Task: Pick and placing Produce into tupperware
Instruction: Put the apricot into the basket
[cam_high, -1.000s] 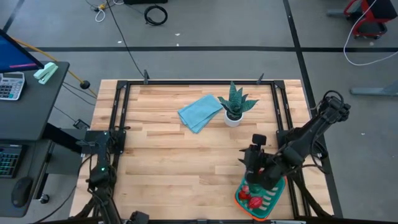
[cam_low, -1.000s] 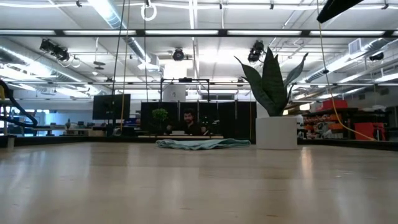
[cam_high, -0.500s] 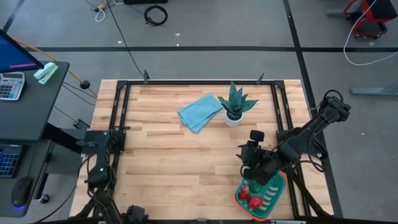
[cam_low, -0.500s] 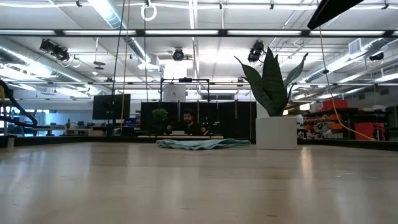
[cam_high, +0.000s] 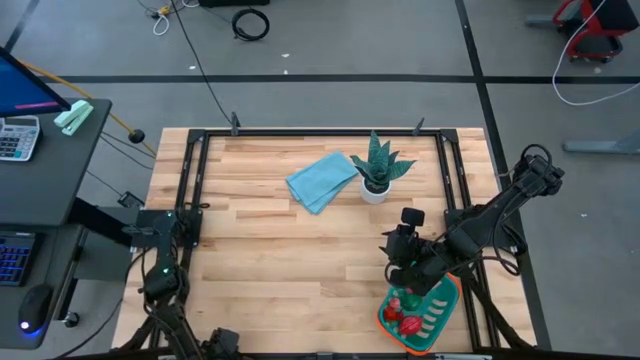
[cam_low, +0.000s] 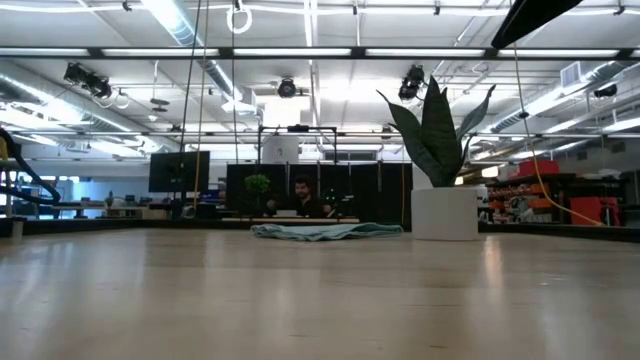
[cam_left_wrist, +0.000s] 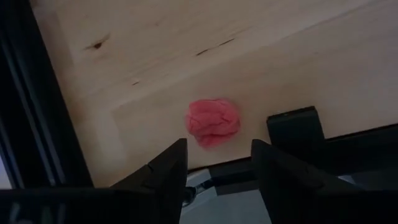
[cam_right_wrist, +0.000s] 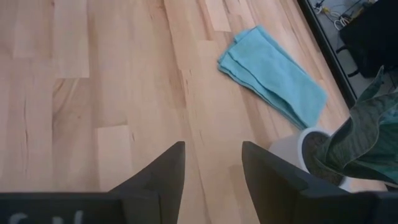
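A pink piece of produce (cam_left_wrist: 212, 122) lies on the wood close to the table's near edge, at the left. My left gripper (cam_left_wrist: 217, 168) hangs above it, open and pointing steeply down, one finger on either side and neither touching. In the high view this gripper (cam_high: 220, 344) shows only at the bottom edge. The teal tupperware (cam_high: 436, 312) stands at the near right corner with red produce (cam_high: 405, 318) inside. My right gripper (cam_high: 398, 270) hovers just beyond the tupperware's far end, open, with nothing between its fingers (cam_right_wrist: 211, 171).
A folded light blue cloth (cam_high: 322, 180) and a potted spiky plant (cam_high: 378, 170) stand at the far middle of the table. A black frame (cam_high: 200, 190) runs along the table's edges. Bare wood lies between the two arms. A person (cam_low: 302, 196) sits far behind the table.
My left gripper has sunk toward the table at the near left edge and has stayed open.
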